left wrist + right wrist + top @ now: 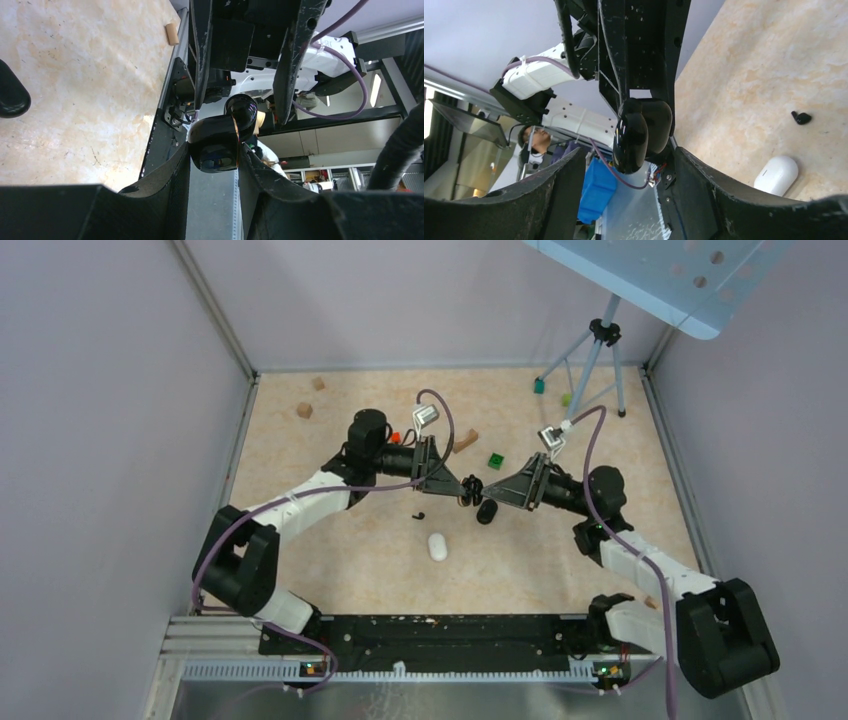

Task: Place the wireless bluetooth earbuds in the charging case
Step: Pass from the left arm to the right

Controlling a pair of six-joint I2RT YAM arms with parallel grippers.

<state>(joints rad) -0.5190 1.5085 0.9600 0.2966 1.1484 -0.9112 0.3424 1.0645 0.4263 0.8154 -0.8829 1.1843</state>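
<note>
The pale tabletop (330,540) is carrying everything, and above its middle the two arms are meeting tip to tip. The left gripper (214,150) is clamping the black charging case (215,145) by the two sides of its lower body and holding it in the air, clear of the tabletop. The lid (241,111) seems to be standing open toward the other arm. The right gripper (628,149) is standing released, with its jaws spread on both sides of the lid, and I am seeing nothing held in them. A dark rounded object (487,512) is lying just below the grippers; I cannot tell what it is. A white oval object (437,546) is resting nearer the arm bases. One black earbud (418,515) is lying alone on the tabletop, near the white object and apart from the case. I am judging the case to be light and hard, with a glossy shell that is slipping easily, so the flat sides are the safe place to hold. The earbud is looking tiny and rounded; it is asking for a gentle pinch across its body.
</note>
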